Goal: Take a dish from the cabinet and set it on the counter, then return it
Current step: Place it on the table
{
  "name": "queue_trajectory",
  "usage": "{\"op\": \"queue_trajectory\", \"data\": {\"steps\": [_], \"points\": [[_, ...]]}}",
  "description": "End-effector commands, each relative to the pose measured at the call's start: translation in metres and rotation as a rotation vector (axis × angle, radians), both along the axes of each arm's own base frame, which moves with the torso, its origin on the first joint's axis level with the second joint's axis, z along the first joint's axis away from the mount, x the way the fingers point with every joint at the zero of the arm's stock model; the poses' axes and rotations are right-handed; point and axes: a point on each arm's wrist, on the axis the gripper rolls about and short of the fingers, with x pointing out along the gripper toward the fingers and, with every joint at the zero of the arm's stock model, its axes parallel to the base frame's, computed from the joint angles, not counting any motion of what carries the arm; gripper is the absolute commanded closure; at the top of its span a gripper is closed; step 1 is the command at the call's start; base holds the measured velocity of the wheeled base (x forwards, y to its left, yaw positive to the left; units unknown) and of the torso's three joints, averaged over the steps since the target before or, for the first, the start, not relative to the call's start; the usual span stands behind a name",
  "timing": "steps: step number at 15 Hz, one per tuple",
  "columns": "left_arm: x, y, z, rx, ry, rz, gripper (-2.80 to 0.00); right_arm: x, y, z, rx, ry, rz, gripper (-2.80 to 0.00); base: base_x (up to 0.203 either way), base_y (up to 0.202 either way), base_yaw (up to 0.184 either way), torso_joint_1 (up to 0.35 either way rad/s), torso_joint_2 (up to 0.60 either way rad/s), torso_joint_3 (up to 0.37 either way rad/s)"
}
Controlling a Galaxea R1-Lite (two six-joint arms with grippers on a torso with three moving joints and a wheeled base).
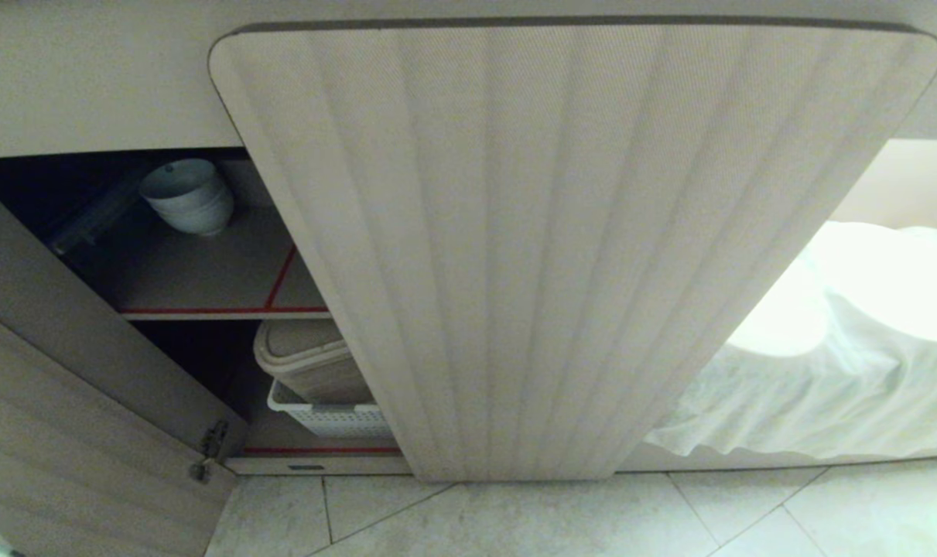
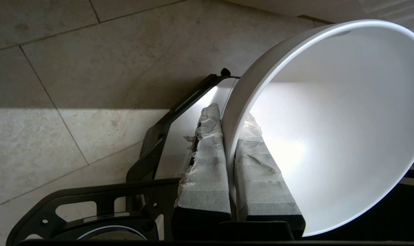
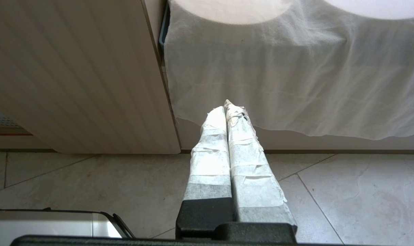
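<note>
The dish (image 2: 330, 136), a deep white bowl, hangs tilted on its side above the tiled floor in the left wrist view. My left gripper (image 2: 229, 116) is shut on its rim, with one taped finger (image 2: 207, 160) outside the wall and the other inside. The cabinet (image 1: 205, 278) stands open in the head view, showing its grey shelf edged in red tape. My right gripper (image 3: 227, 107) is shut and empty, low over the floor before a white cloth. Neither arm shows in the head view. The counter is out of view.
A stack of white bowls (image 1: 189, 197) sits at the back of the shelf. Below it are a beige bin (image 1: 313, 363) and a white perforated basket (image 1: 329, 418). A wide fluted door (image 1: 561, 255) swings out in the middle, another (image 1: 66, 387) at left. White cloth (image 1: 824, 387) hangs at right.
</note>
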Motion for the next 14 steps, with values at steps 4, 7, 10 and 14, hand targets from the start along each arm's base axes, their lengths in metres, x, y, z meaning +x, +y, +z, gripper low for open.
{"op": "queue_trajectory", "data": {"steps": [4,7,10,14], "points": [[0.0002,-0.0002,-0.0003,-0.002,0.007,-0.001,0.00,0.0000,0.0000,0.0000,0.000,0.000,0.001,0.00,0.000,0.000,0.000,0.000,0.00,0.000],[0.0001,-0.0001,-0.0007,-0.002,0.008,-0.001,0.00,0.0000,0.0000,0.0000,0.000,0.000,0.000,0.00,0.000,0.000,0.000,0.000,0.00,0.000],[0.0001,-0.0002,-0.0006,-0.003,0.008,-0.004,0.00,0.0000,0.0000,0.0000,0.000,0.000,0.001,0.00,0.000,0.000,0.000,0.000,0.00,0.000],[0.0003,-0.0003,-0.0003,-0.003,0.009,-0.005,0.00,0.0000,0.0000,0.0000,0.000,0.000,0.000,0.00,0.000,0.000,0.000,0.000,0.00,0.000]]}}
